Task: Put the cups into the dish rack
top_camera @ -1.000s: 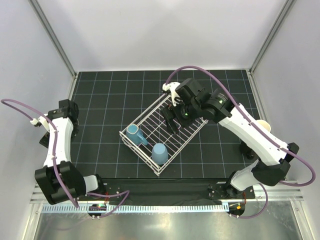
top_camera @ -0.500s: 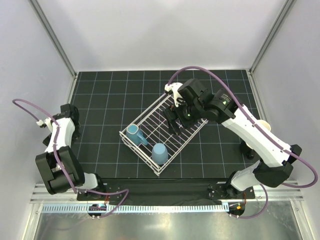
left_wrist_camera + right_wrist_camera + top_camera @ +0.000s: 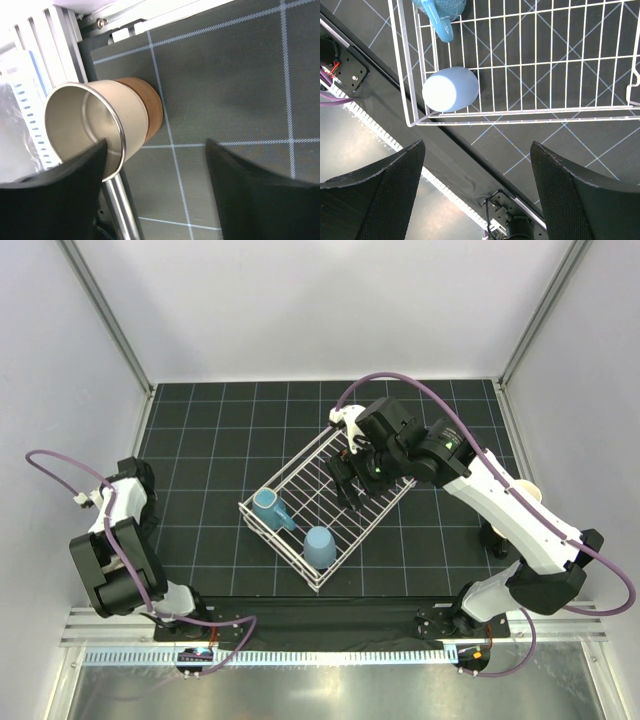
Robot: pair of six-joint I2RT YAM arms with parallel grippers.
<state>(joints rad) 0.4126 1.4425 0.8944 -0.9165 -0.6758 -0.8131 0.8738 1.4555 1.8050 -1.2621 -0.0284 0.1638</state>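
Now we're lining up L gripper (image 3: 155, 150), wide open & empty, on beige cup (image 3: 107, 117) standing at left edge of tabletop (image 3: 225, 75); centre it before closing. R gripper (image 3: 476, 150) is hovering open, empty, over dish rack (image 3: 545, 62).

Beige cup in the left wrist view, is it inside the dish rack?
No, the beige cup stands upright on the bare black mat.

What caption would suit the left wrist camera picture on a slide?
Left claw, open, beside a beige metal-lined cup at the edge of the black gridded mat.
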